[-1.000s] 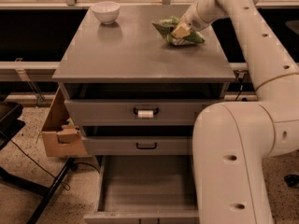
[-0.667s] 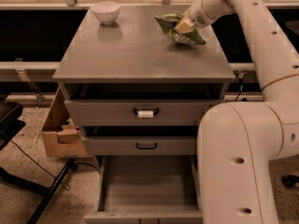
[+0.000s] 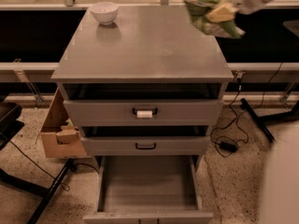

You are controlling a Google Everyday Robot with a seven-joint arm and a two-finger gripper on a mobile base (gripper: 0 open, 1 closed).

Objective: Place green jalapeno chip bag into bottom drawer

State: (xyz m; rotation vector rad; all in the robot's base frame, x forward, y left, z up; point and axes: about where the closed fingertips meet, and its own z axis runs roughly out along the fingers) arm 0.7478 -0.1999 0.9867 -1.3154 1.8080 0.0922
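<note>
- The gripper [image 3: 225, 9] is up at the far right corner of the cabinet, on the end of a white arm that comes in from the upper right edge. Its fingers are clamped on the chip bag [image 3: 204, 21].
- Nearest, the bottom drawer [image 3: 147, 183] is pulled all the way out, and its flat grey floor is bare.
- A pale, blurred part of the robot's body [image 3: 286, 181] fills the lower right corner, beside that drawer.
- Above the bottom drawer, the middle drawer [image 3: 112, 146] is open a little and has a black handle.
- The top drawer [image 3: 103, 112] is also slightly open. A small white tag sits at its black handle.
- A cardboard box [image 3: 56, 141] stands on the floor against the cabinet's left side, and black cables [image 3: 228, 145] lie on the floor to the right.
- The cabinet top [image 3: 145, 45] is a flat grey surface.
- A white bowl [image 3: 103, 12] sits upright at the top's far left corner.
- The chip bag, crumpled green and white, appears lifted off the top in the gripper. It hangs over the far right corner, well apart from the bottom drawer.
</note>
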